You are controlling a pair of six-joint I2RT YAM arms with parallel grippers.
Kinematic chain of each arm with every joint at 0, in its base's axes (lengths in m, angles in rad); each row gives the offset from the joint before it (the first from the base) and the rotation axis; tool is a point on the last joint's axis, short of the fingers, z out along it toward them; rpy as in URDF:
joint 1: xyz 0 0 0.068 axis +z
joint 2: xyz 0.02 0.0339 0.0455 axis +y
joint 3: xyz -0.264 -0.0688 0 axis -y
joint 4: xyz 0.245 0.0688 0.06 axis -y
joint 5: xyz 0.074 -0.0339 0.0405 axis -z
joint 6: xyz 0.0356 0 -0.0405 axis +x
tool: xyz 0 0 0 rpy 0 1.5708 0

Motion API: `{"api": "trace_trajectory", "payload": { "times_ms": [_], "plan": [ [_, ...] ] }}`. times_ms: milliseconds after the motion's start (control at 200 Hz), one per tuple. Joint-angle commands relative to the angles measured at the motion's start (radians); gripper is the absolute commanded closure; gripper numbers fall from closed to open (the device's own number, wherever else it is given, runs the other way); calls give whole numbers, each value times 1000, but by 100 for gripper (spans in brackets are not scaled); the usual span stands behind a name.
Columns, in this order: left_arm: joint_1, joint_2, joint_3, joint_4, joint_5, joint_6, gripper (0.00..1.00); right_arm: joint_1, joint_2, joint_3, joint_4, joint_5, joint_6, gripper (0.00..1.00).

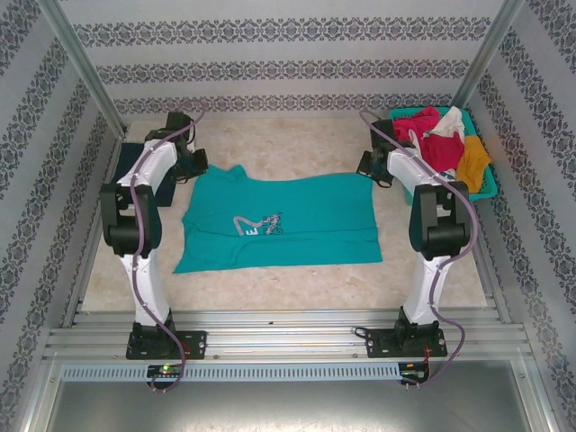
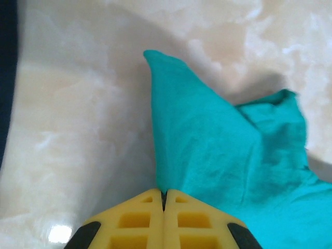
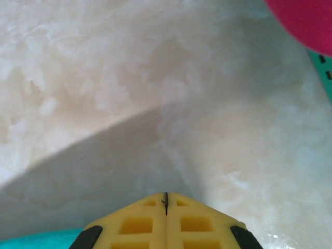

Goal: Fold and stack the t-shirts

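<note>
We see the teal t-shirt [image 1: 297,216] spread on the surface [image 1: 297,144] between the arms. The left gripper [image 2: 163,194] has its jaws clamped on the shirt's far left corner. The right gripper [image 3: 166,196] has its jaws clamped on the shirt's far right corner.

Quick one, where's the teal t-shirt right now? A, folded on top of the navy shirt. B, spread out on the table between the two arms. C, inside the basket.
B: the teal t-shirt lies spread out in the middle of the table, clear of the teal basket at far right.
</note>
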Motion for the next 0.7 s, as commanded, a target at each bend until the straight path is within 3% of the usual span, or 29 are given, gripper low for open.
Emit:
{"api": "trace_trajectory", "payload": {
  "times_ms": [0, 694],
  "plan": [
    [-8, -88, -88, 48, 14, -27, 100, 0, -90, -69, 27, -12, -19, 100],
    [-8, -482, -498, 18, 85, -44, 100, 30, -513, -411, -76, -16, -45, 100]
  ]
}}
